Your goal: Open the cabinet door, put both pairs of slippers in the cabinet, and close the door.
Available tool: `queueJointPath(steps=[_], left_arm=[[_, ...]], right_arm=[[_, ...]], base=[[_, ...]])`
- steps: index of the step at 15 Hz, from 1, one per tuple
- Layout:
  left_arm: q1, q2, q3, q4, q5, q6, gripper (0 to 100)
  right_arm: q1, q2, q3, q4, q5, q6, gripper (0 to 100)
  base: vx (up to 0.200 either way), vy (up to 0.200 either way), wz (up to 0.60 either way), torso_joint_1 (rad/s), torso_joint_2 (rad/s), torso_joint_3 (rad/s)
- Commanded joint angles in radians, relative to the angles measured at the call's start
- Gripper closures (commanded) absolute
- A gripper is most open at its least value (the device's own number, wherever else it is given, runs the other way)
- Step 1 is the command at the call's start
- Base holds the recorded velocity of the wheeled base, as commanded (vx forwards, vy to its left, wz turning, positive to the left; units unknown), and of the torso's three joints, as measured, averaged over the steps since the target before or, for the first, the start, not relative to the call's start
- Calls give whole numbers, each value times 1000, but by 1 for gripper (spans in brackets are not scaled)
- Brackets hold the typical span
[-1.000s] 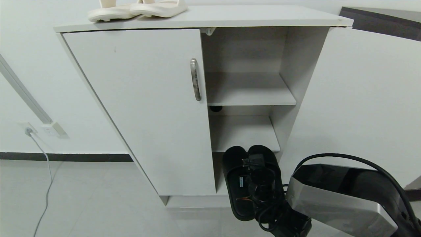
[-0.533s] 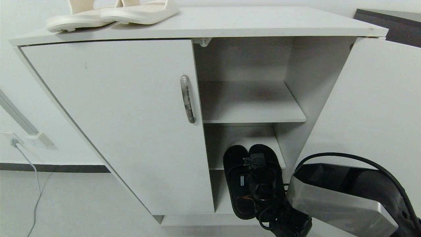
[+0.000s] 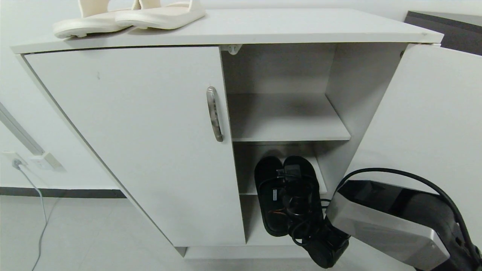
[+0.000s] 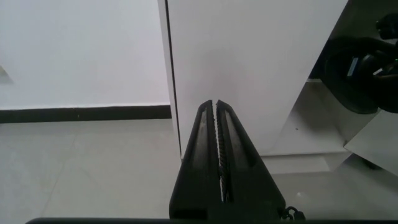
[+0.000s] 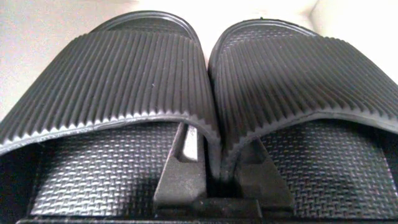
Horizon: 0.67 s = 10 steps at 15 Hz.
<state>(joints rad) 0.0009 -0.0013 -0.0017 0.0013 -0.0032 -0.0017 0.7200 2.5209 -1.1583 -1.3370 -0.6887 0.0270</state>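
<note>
A pair of black slippers point(image 3: 276, 195) hangs side by side in front of the open right half of the white cabinet point(image 3: 233, 28), toes at the level of the lower shelf point(image 3: 321, 178). My right gripper point(image 3: 297, 195) is shut on the black slippers; the right wrist view shows its fingers point(image 5: 181, 171) pinching the two inner edges of the black slippers point(image 5: 124, 87) together. A pair of cream slippers point(image 3: 128, 17) lies on the cabinet top at the far left. My left gripper point(image 4: 216, 109) is shut and empty, low before the closed left door point(image 4: 249, 62).
The right door point(image 3: 425, 124) stands swung wide open. The left door point(image 3: 131, 131) is closed, with a metal handle point(image 3: 213, 113). The upper shelf point(image 3: 286, 120) is bare. A wall socket with a cable point(image 3: 15, 163) sits low on the left, above grey floor tiles point(image 3: 75, 233).
The camera moved closer to the cabinet. My right arm has carried the black slippers a little higher and farther in toward the lower shelf.
</note>
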Motion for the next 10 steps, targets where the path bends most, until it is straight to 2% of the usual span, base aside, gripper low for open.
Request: queueJointPath(steps=[1, 6, 10], left_arm=[[1, 1, 0, 0, 0, -1, 100], [1, 1, 0, 0, 0, -1, 100], [1, 1, 0, 0, 0, -1, 100]], right_arm=[[-30, 36, -84, 44, 1, 2, 100], [-68, 56, -279, 259, 1, 33, 100], [-91, 154, -538, 415, 1, 53, 100]], base=[[0, 0, 0, 0, 0, 0], [0, 0, 0, 0, 0, 0], [0, 0, 0, 0, 0, 0]])
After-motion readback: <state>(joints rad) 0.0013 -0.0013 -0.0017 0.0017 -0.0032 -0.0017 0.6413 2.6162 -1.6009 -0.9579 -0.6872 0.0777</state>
